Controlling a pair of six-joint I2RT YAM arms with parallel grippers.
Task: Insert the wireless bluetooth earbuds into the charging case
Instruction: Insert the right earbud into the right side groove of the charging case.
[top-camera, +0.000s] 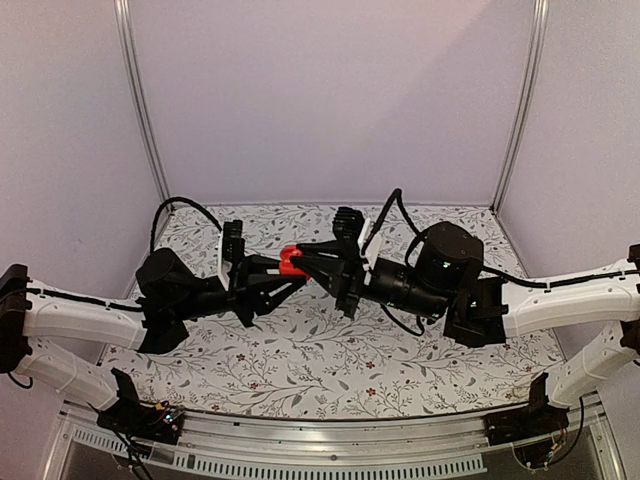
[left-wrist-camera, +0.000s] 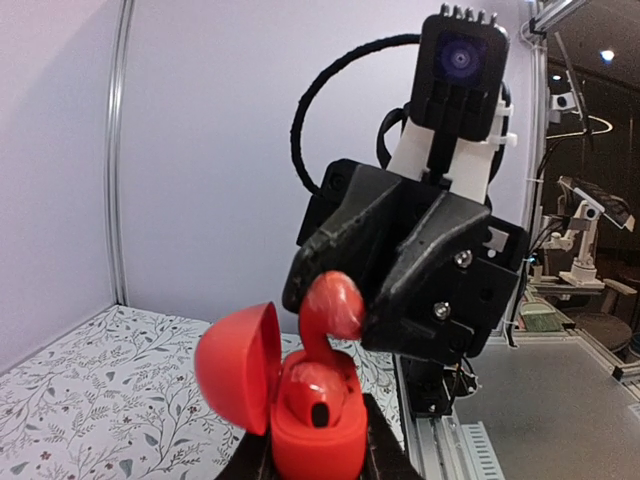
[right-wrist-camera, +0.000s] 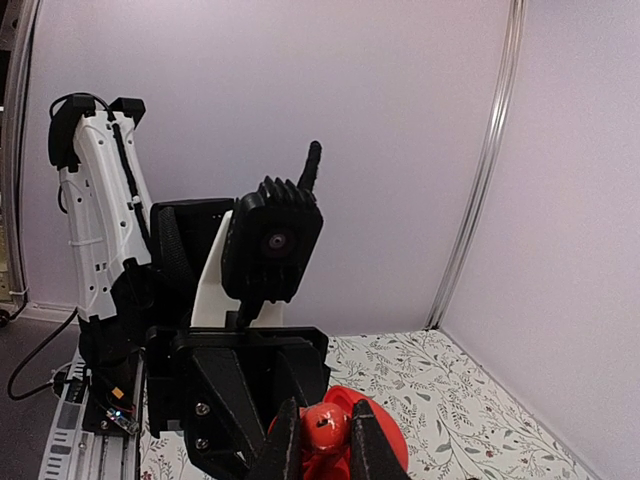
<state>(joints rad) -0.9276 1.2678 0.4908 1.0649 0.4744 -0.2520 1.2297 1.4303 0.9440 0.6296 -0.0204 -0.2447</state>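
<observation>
My left gripper (left-wrist-camera: 318, 462) is shut on the red charging case (left-wrist-camera: 315, 425) and holds it above the table with its lid (left-wrist-camera: 235, 363) open to the left. One red earbud (left-wrist-camera: 312, 393) sits in the case. My right gripper (right-wrist-camera: 325, 440) is shut on a second red earbud (right-wrist-camera: 325, 432), also plain in the left wrist view (left-wrist-camera: 333, 305). Its stem reaches down into the case opening. In the top view both grippers meet at the red case (top-camera: 291, 261) mid-table; the left gripper (top-camera: 275, 272) comes from the left and the right gripper (top-camera: 305, 258) from the right.
The floral table cover (top-camera: 330, 350) lies under both arms. White walls and metal corner posts (top-camera: 145, 110) enclose the back. A metal rail (top-camera: 330, 455) runs along the near edge.
</observation>
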